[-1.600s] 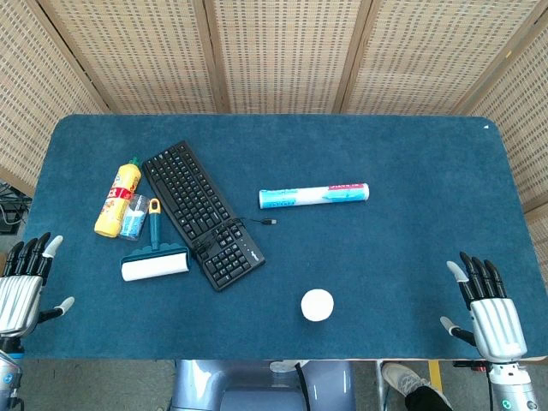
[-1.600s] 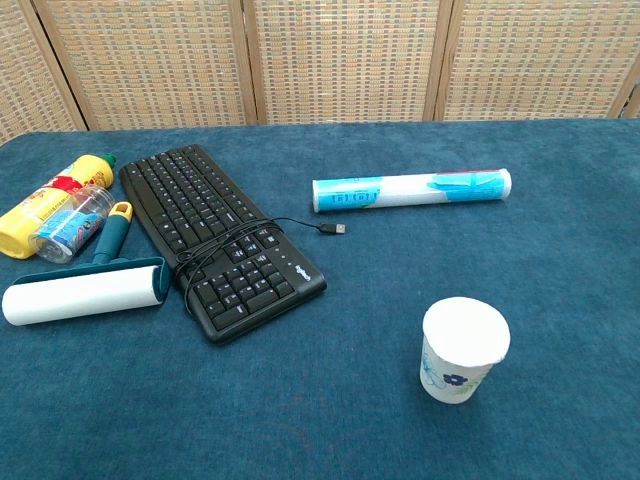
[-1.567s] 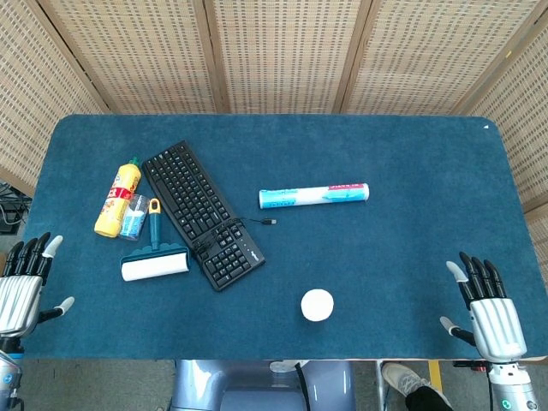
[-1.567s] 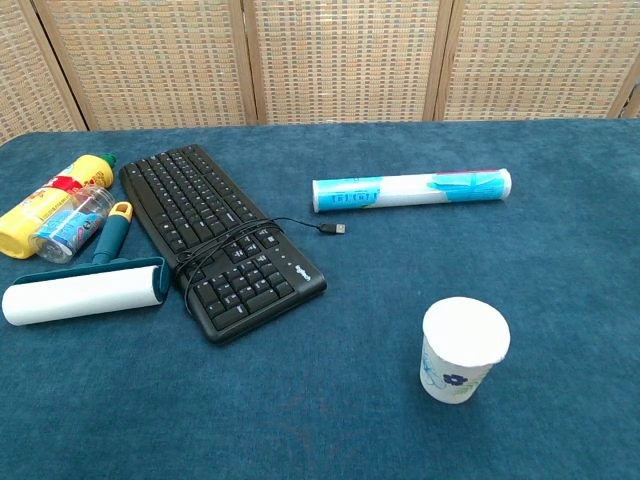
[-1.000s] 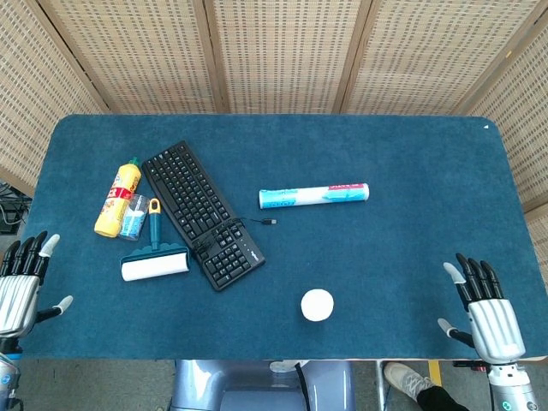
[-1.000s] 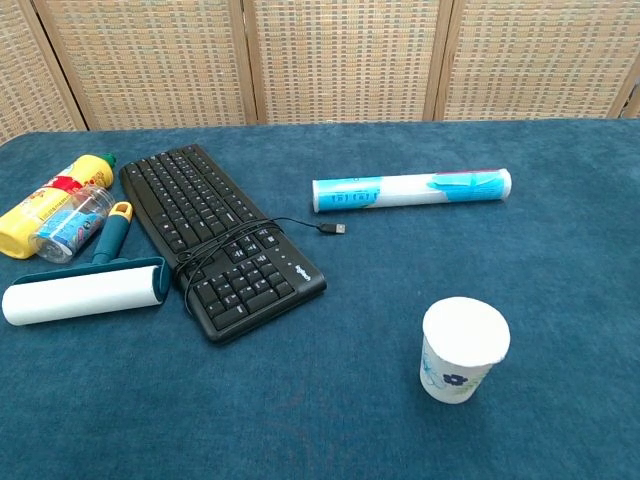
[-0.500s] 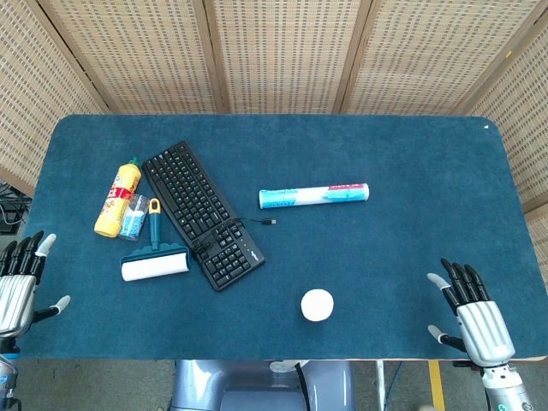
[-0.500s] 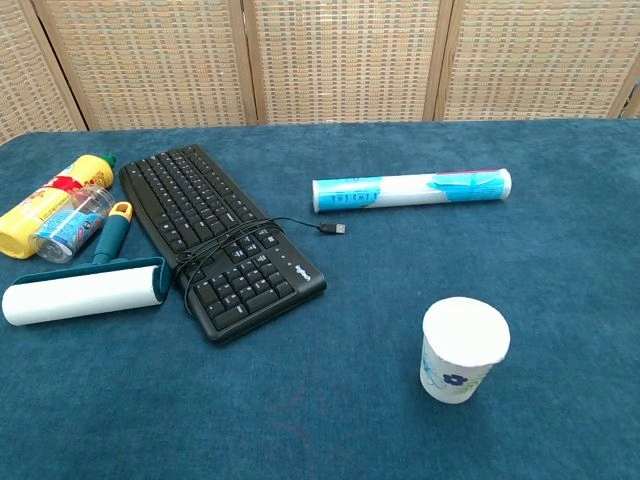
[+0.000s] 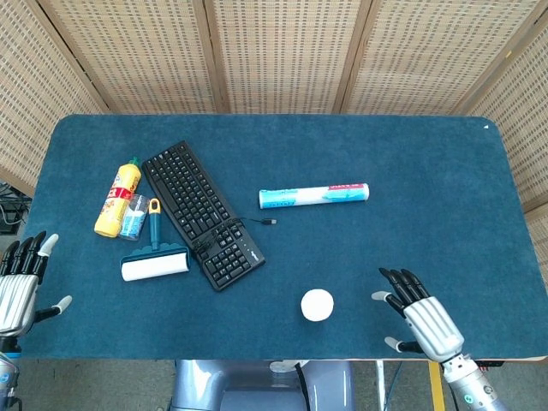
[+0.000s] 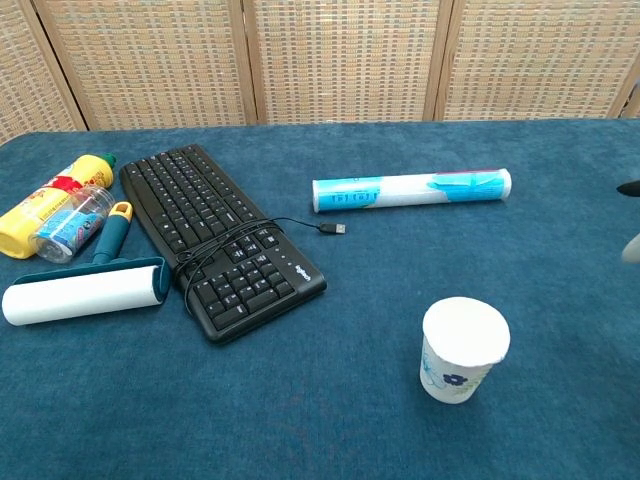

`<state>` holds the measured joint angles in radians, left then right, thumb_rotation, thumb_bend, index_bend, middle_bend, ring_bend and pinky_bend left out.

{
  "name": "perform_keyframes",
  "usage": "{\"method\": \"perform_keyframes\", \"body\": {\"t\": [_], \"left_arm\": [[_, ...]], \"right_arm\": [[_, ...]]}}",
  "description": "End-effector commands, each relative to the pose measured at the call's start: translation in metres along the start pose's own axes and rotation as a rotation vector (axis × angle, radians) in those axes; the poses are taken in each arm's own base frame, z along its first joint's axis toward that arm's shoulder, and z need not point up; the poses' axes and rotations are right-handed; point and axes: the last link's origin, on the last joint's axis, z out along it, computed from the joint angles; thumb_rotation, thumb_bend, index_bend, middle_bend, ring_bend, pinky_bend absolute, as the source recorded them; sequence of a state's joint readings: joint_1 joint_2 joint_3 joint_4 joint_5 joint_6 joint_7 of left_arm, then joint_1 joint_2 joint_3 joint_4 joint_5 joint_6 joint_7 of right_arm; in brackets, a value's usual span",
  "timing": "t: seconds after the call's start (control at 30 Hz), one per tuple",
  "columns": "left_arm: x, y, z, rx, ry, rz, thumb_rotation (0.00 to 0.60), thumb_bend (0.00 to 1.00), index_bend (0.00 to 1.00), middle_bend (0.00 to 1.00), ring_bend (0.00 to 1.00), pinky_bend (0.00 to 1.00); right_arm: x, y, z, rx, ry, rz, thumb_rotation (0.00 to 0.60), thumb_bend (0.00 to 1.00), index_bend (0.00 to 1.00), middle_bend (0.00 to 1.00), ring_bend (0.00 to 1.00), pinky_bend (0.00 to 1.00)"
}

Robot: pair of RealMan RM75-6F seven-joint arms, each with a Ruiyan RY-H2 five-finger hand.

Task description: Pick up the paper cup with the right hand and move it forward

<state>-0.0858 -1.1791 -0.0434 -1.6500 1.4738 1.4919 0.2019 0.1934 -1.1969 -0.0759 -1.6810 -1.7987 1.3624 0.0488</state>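
The white paper cup point(image 9: 317, 305) stands upright near the table's front edge; in the chest view the cup point(image 10: 462, 349) shows a small blue flower print. My right hand point(image 9: 422, 320) hovers to the cup's right, apart from it, fingers spread and empty. Only its fingertips point(image 10: 630, 188) reach the right edge of the chest view. My left hand point(image 9: 19, 284) stays at the front left corner, fingers spread, holding nothing.
A black keyboard point(image 9: 201, 212) with its coiled cable lies left of centre. Beside it are a lint roller point(image 9: 155, 261), a yellow bottle point(image 9: 118, 196) and a small clear jar point(image 9: 134, 217). A white and blue tube point(image 9: 313, 196) lies beyond the cup.
My right hand has moved left from the table's right front corner toward the cup. The cup and my left hand have stayed where they were.
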Motion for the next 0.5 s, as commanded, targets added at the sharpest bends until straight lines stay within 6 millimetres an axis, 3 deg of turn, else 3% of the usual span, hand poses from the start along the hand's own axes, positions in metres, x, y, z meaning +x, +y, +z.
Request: {"method": "perform_keyframes", "body": {"t": [0.03, 0.5], "left_arm": [[0.0, 0.0, 0.0, 0.001, 0.002, -0.002, 0.6, 0.17, 0.0, 0.0, 0.0, 0.0], [0.0, 0.0, 0.001, -0.006, -0.01, -0.014, 0.6, 0.17, 0.0, 0.0, 0.0, 0.0]], "right_arm": [[-0.002, -0.008, 0.007, 0.016, -0.029, -0.014, 0.6, 0.2, 0.31, 0.0, 0.0, 0.0], [-0.013, -0.039, 0.032, 0.021, -0.116, -0.004, 0.6, 0.2, 0.3, 0.0, 0.0, 0.0]]}}
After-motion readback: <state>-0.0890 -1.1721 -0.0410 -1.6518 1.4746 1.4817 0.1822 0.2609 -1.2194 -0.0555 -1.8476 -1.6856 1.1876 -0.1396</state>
